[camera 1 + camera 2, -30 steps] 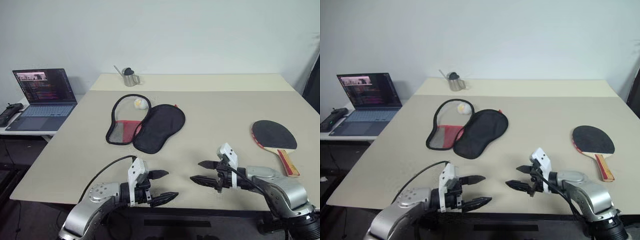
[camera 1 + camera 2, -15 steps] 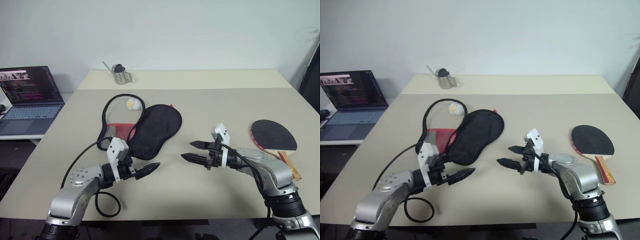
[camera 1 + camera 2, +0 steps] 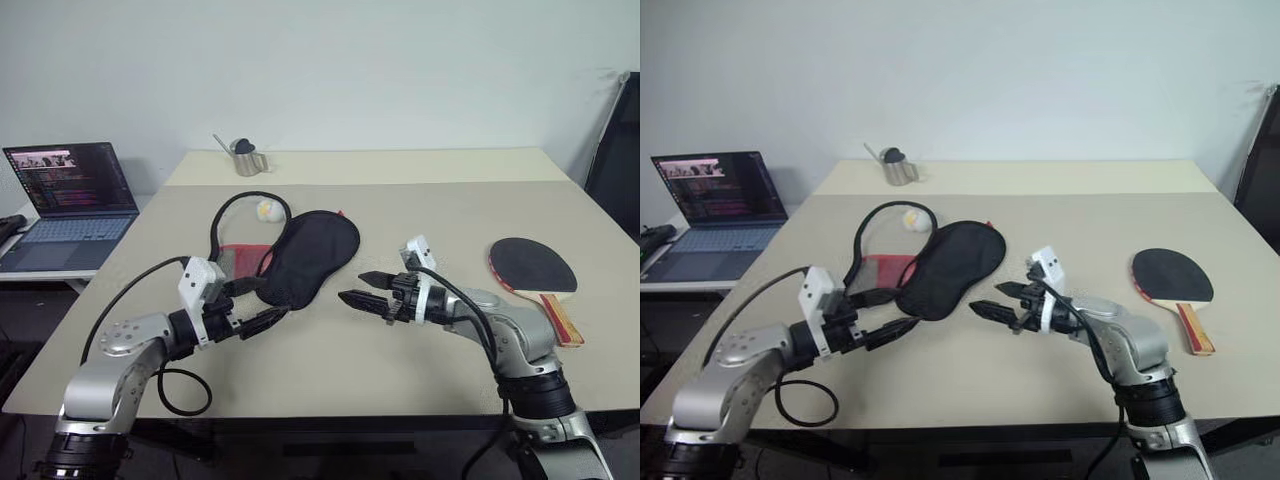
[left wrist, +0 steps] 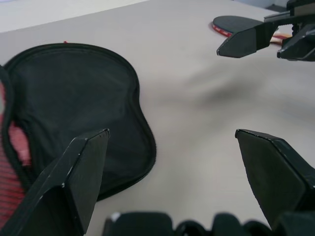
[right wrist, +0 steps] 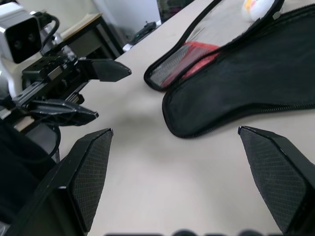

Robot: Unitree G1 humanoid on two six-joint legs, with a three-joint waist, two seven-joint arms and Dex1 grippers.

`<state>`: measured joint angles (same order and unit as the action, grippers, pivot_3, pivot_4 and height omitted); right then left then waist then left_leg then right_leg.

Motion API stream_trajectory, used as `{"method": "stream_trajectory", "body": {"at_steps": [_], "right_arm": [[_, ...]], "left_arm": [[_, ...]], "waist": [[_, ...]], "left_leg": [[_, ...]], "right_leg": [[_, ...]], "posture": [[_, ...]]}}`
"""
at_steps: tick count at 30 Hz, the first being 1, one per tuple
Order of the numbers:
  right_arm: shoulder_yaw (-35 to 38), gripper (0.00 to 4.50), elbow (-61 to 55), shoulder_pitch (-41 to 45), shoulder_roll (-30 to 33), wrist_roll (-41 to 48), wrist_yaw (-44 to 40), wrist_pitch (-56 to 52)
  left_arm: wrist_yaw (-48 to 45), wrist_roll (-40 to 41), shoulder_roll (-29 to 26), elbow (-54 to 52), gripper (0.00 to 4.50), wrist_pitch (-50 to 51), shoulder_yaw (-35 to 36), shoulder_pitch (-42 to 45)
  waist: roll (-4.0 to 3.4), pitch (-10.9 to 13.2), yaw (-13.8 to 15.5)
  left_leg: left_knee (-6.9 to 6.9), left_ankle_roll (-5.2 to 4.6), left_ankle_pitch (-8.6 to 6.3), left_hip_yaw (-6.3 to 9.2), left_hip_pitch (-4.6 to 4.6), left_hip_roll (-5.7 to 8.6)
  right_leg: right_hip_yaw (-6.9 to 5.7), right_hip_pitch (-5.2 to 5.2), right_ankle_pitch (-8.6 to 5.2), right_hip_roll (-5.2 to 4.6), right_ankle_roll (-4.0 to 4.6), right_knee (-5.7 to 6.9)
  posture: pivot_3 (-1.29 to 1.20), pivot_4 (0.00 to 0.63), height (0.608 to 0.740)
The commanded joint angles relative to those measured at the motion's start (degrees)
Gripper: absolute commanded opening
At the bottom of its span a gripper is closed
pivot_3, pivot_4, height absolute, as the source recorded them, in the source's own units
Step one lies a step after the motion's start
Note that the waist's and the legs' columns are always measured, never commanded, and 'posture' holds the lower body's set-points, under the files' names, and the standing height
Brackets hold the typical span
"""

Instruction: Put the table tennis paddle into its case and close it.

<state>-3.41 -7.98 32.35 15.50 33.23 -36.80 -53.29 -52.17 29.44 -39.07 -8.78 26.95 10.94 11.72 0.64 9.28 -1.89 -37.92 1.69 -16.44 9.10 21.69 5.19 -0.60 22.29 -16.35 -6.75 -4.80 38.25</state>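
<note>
On the low side table at far left sits one open laptop (image 3: 70, 200), its screen lit. The big beige table (image 3: 420, 200) carries the rest. At its far edge stands a single small metal pitcher (image 3: 245, 157).

Next comes the left gripper (image 3: 262, 303), above the near left part of the table, its two black fingers (image 4: 74, 182) spread wide with nothing between them. It points toward the near end of the case (image 3: 290, 255), close to it but not touching it.

There is one case, unzipped and laid open in two halves. The black half runs on a slant, narrow end toward the near left and rounded end toward the far right. The other half, with its red and mesh panel (image 3: 887, 268), lies beside it on the left, and one small white-yellow ball charm (image 3: 267, 210) rests at its far end.

To the right of the case hangs the right gripper (image 3: 366, 288), aimed leftward at it, fingers (image 5: 86, 174) likewise wide apart and empty, clear of the fabric.

Farthest right lies the one paddle (image 3: 535, 272), flat on the table and well apart from the case. Its black face is up, the round blade toward the left and far side, the wooden handle pointing toward the near right edge.
</note>
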Motion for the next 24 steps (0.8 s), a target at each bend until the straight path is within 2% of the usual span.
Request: {"method": "stream_trajectory", "body": {"at_steps": [1, 7, 19, 24], "right_arm": [[-0.70, 4.47, 0.96, 3.15, -1.06, -0.90, 3.18, -2.06], [-0.90, 4.47, 5.89, 7.50, -4.82, -1.17, 7.46, -6.63], [-2.98, 4.47, 29.24, 19.03, -14.83, -13.50, 17.15, 2.83], [-2.26, 4.47, 38.34, 23.38, -18.85, -15.96, 18.06, 6.14]], "left_arm": [[-0.39, 1.01, -1.98, 1.84, 4.50, -1.00, 3.84, 1.54], [-2.02, 0.88, -4.00, 6.13, 4.50, -1.20, 5.66, 2.56], [-4.71, -0.36, -6.87, 12.84, 4.50, -2.83, 6.84, 2.88], [-4.87, -0.37, -6.80, 12.57, 4.50, -3.00, 6.46, 2.90]], "waist": [[0.00, 0.00, -0.08], [-0.01, 0.00, -0.16], [-0.03, 0.02, -1.02], [-0.04, 0.02, -1.40]], "left_leg": [[0.00, 0.06, 0.03, -0.01, 0.00, 0.00], [0.02, 0.10, 0.05, -0.01, 0.09, 0.00], [0.06, 0.12, 0.06, -0.03, 0.11, -0.02], [0.07, 0.14, 0.07, -0.05, 0.17, -0.01]], "right_leg": [[0.01, 0.01, 0.00, 0.00, 0.00, 0.00], [0.01, 0.06, 0.00, -0.01, 0.00, -0.15], [0.05, 0.20, 0.00, -0.01, 0.00, -0.10], [0.09, 0.38, 0.00, -0.01, 0.01, -0.08]], "posture": [[0.00, 0.150, 0.740], [0.00, 0.150, 0.740], [0.00, 0.150, 0.740], [0.00, 0.150, 0.740]]}}
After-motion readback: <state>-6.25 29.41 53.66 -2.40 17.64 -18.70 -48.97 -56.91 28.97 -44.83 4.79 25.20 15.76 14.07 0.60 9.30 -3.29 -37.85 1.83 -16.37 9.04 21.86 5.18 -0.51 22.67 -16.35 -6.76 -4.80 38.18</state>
